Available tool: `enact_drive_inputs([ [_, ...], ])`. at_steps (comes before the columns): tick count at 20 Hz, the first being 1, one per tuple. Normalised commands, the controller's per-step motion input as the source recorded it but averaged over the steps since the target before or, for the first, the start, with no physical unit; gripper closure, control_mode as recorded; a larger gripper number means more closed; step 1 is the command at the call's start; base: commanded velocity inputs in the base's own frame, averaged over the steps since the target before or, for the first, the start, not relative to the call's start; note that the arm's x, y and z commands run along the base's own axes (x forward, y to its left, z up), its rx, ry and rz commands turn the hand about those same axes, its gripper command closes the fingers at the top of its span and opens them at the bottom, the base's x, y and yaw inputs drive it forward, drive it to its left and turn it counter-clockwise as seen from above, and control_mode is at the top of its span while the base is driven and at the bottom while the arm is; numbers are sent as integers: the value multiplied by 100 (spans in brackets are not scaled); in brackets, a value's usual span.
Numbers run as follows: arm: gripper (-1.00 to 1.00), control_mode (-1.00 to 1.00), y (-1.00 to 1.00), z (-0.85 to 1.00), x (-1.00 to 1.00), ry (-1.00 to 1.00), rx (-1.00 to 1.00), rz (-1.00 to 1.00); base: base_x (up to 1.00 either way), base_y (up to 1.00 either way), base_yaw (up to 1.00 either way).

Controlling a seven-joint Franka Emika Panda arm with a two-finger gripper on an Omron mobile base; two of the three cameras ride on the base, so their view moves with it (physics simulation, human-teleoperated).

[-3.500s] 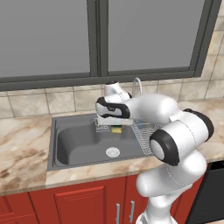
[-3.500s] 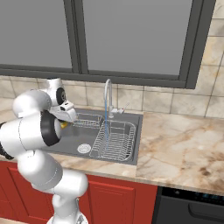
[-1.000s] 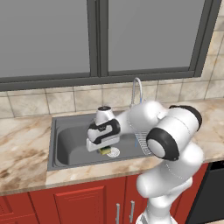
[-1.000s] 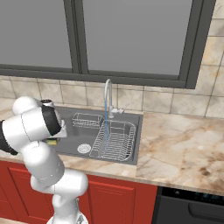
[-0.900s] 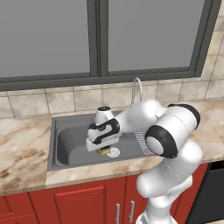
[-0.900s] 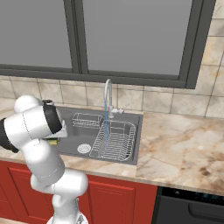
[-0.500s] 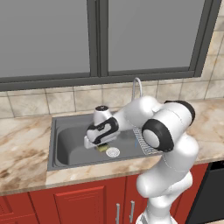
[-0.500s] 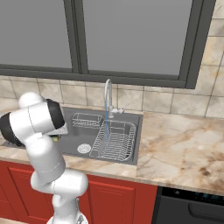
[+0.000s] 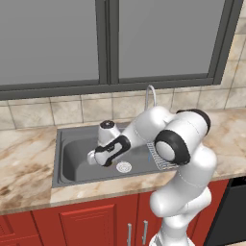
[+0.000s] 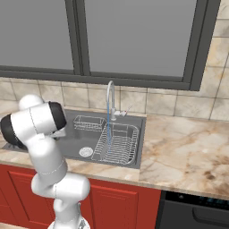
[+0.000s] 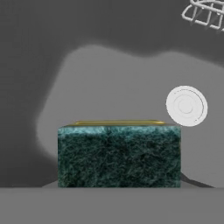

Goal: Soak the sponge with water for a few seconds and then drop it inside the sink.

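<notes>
My gripper (image 9: 91,157) reaches down into the left half of the sink (image 9: 72,154) and is shut on the sponge (image 11: 119,156). In the hand view the sponge's dark green scrub face fills the lower middle, with a thin yellow edge along its top. It hangs a little above the grey sink floor (image 11: 109,65), to the left of the round silver drain (image 11: 187,106). The fingertips are hidden behind the sponge. A thin pale blue stream of water (image 10: 108,124) falls from the faucet (image 10: 110,95), well to the right of the hand.
A wire dish rack (image 10: 117,144) fills the sink's right half, and a small wire basket (image 10: 87,122) sits at the back. Marble counter (image 10: 183,147) runs on both sides. The tiled wall and a window stand behind the sink.
The hand has moved left and slightly down inside the basin, away from the faucet's stream, with the sponge still in its grip.
</notes>
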Motion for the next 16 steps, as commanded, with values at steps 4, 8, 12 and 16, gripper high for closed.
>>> enact_drive_inputs([
  [4,100,-100,14,-18,13,-6,0,0,0,0,0],
  [8,100,-100,14,-11,17,-5,0,0,0,0,0],
  [12,100,-100,12,-9,16,-6,0,0,0,0,0],
  [16,100,-100,11,-14,12,-7,0,0,0,0,0],
])
